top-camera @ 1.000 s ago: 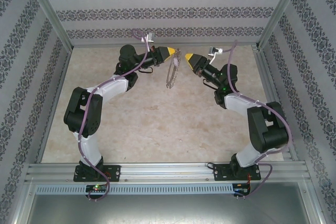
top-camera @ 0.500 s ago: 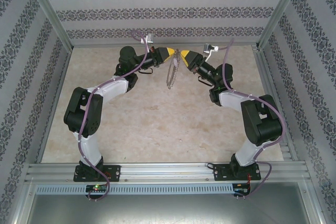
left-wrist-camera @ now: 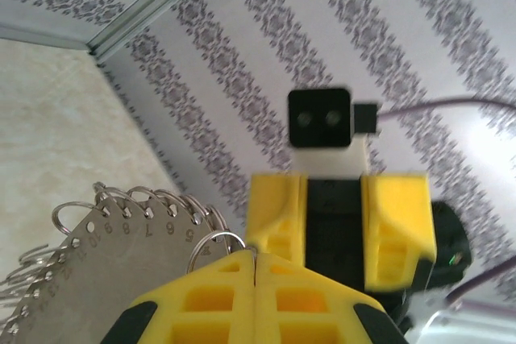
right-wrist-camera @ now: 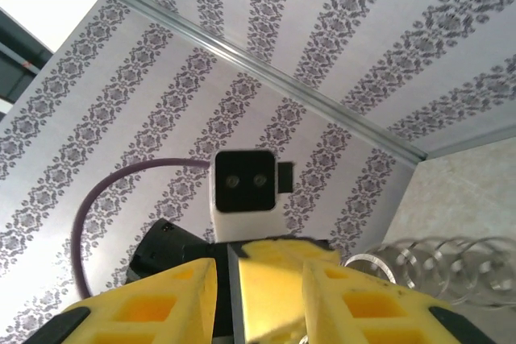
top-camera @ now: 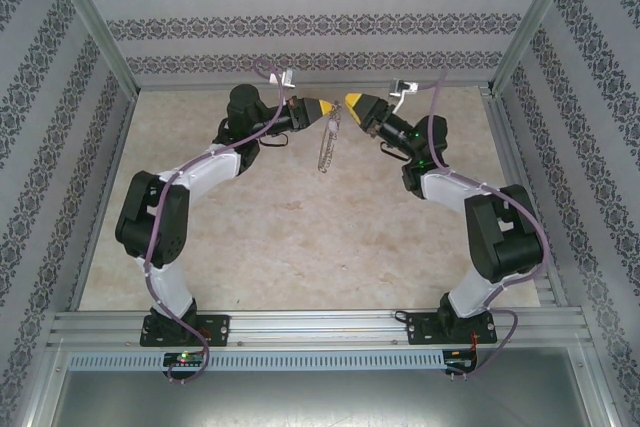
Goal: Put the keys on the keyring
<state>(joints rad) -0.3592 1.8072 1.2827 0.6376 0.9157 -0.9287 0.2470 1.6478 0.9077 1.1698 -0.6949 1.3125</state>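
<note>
My left gripper [top-camera: 322, 107] is clamped tight on the top edge of the keyring [top-camera: 326, 142]. The keyring hangs below it in the air over the far middle of the tabletop [top-camera: 300, 217], touching nothing else. In the left wrist view the pinch seems to sit right at one of the small wire loops [left-wrist-camera: 216, 239] on the rim, so it is a thin hold.

My right gripper [top-camera: 350, 100] faces it nose to nose, just beside it. Its jaws are narrowly parted. Nothing sits between them.

Risks:
- The hoop hangs free from a single pinch point, so any nudge from the right side could swing or twist it and lose the target loop.
- The two yellow tips are very close and could collide if I push straight in.
- The loops crowd together, so the right jaws could catch the wrong one or slide off between them.
- The pinch may slip along the rim under side load.
</note>
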